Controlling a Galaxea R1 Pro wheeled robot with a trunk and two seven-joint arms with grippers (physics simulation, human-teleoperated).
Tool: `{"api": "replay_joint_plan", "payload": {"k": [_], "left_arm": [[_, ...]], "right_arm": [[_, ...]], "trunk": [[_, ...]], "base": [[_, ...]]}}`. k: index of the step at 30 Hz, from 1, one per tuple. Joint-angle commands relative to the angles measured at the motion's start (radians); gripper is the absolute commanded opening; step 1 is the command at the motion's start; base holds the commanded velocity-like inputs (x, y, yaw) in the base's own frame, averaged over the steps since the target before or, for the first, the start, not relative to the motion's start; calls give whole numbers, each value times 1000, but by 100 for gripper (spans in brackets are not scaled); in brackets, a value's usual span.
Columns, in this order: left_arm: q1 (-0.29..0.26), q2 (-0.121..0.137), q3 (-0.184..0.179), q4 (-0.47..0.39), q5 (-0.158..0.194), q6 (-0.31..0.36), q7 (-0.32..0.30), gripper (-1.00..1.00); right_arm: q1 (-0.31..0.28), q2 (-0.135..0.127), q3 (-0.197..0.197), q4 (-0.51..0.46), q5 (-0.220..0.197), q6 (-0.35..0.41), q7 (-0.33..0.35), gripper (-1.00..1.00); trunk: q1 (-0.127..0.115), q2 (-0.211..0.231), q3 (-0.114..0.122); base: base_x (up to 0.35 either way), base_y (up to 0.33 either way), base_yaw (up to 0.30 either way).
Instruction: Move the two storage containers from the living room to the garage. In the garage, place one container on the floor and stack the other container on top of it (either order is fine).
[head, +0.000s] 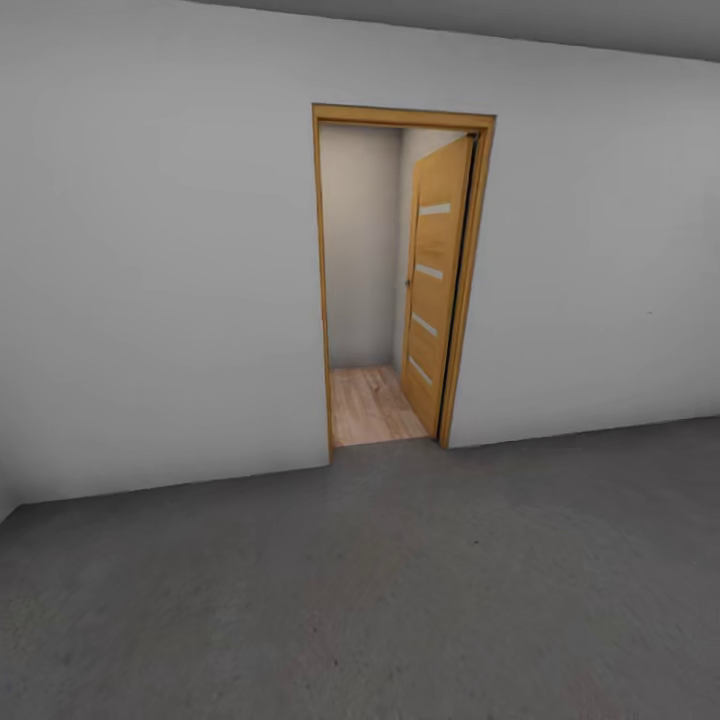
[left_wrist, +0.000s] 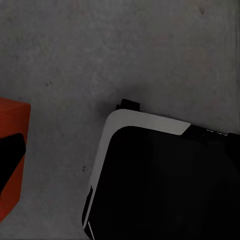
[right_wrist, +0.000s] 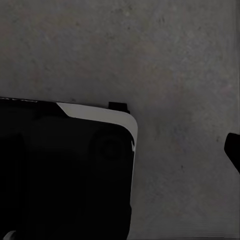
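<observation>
One red-orange storage container (left_wrist: 14, 117) shows at the edge of the left wrist view, over the dark grey garage floor (left_wrist: 100, 60). A dark finger (left_wrist: 11, 156) of my left gripper lies across it; I cannot tell whether it grips the bin. In the right wrist view one dark fingertip (right_wrist: 233, 150) of my right gripper hangs over bare floor (right_wrist: 175, 60) with nothing at it. The head view faces a white garage wall (head: 150, 300) with concrete floor (head: 380, 590) in front.
An open wooden door (head: 437, 285) in a wood frame leads to a passage with light plank floor (head: 372, 405). My black, white-trimmed base (left_wrist: 165, 180) sits close below both wrists, base (right_wrist: 65, 165) in the right wrist view too.
</observation>
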Motion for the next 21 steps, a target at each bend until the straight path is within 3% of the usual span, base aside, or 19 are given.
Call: {"api": "replay_joint_plan", "payload": {"k": [1,21], "left_arm": [[0,0,-9,0,9,-3,-1,100],[0,0,-8,0,9,-3,-1,100]], "right_arm": [[-1,1,9,3,-10,-6,-2,100],[-1,12,11,3,-9,-6,0,100]], "trunk": [[0,-1,-2],[0,-1,-2]], "base": [[0,0,-291],[0,0,-291]]}}
